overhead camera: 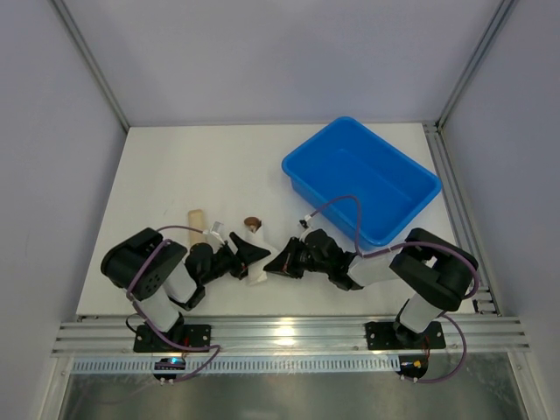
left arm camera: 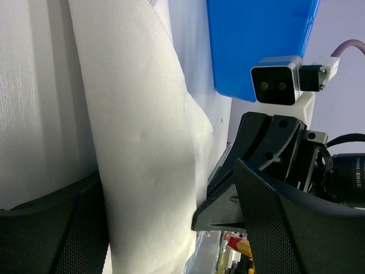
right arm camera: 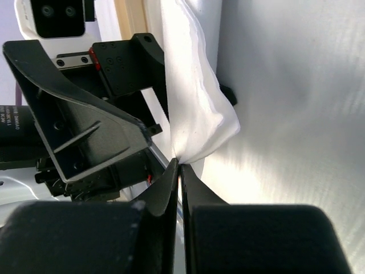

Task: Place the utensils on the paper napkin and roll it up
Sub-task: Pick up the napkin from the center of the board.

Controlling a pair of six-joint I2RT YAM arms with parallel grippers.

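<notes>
The rolled paper napkin [left arm camera: 142,142] hides the spoon [overhead camera: 252,222] except its bowl.

Looking at a blue bin [overhead camera: 367,179] set at an angle on the far right of the white table [overhead camera: 192,166]. Spotting a tan cylinder [overhead camera: 198,219] lying left of centre, well apart from the bin. Catching a silver rail [overhead camera: 289,337] along the near edge.

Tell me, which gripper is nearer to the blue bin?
Right. The right gripper is in front-left of the blue bin; the left gripper lies farther left, across the napkin.
</notes>
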